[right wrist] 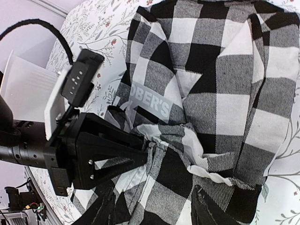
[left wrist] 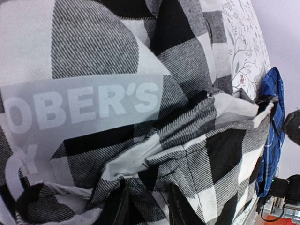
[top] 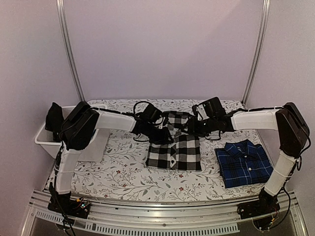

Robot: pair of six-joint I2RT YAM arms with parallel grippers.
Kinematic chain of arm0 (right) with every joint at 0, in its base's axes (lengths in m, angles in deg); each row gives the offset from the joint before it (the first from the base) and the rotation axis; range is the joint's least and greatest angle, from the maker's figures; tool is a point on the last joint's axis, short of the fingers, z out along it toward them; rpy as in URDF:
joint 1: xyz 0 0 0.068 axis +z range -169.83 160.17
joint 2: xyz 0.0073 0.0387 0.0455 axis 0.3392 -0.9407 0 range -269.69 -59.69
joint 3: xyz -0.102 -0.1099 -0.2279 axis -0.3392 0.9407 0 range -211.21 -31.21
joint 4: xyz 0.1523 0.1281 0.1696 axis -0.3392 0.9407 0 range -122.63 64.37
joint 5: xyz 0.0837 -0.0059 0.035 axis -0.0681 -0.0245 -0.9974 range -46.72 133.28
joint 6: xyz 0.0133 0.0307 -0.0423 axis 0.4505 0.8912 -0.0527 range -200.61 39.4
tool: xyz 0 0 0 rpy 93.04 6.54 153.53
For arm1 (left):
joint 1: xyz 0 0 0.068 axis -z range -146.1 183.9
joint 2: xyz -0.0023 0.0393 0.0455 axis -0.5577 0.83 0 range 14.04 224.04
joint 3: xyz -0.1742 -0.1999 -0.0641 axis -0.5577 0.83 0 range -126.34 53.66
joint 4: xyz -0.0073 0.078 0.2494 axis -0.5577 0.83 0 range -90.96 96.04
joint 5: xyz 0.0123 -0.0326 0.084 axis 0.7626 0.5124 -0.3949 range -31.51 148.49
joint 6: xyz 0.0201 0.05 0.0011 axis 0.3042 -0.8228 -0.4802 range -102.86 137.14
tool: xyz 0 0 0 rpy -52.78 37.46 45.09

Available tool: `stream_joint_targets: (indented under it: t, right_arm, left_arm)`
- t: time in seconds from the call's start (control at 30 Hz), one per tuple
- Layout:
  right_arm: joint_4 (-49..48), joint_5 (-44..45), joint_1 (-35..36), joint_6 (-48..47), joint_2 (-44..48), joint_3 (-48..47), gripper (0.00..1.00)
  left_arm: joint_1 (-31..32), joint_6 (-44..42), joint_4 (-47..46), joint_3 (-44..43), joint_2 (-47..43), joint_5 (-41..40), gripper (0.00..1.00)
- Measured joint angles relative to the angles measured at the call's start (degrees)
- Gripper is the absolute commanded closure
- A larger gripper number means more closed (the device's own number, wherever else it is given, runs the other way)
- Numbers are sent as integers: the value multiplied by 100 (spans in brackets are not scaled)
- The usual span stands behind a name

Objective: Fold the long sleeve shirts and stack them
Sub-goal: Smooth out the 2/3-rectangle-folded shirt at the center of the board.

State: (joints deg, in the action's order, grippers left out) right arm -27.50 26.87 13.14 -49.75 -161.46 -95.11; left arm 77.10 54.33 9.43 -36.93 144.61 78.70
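My left gripper (left wrist: 147, 204) pinches a bunched fold of the black-and-white buffalo-check cloth shirt (top: 176, 150), which lies mid-table on the floral tablecloth (top: 123, 169). My right gripper (right wrist: 157, 211) hangs spread over its fabric. The folded navy plaid shirt (top: 243, 163) lies well apart to the right.

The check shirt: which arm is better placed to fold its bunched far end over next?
Left, probably. The left end effector pinches bunched cloth of the check shirt; the right end effector stands open and would first need a grasp.
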Motion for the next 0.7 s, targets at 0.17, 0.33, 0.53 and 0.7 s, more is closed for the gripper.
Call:
stream_joint_targets:
  t: [0.17, 0.33, 0.53, 0.7]
  right_arm:
    - [46, -22, -98, -48, 68, 256, 53]
    - [-28, -225, -494, -116, -166, 310, 56]
    - [9, -323, -758, -120, -664, 315, 58]
    - [149, -155, -748, -153, -601, 319, 58]
  left_arm:
    - [-9, -63, 144, -205, 20, -20, 70]
    - [-11, -149, 251, -254, 20, -17, 70]
    - [-52, -232, 369, -205, -146, -142, 67]
    - [-203, -310, 372, 203, -938, -208, 66]
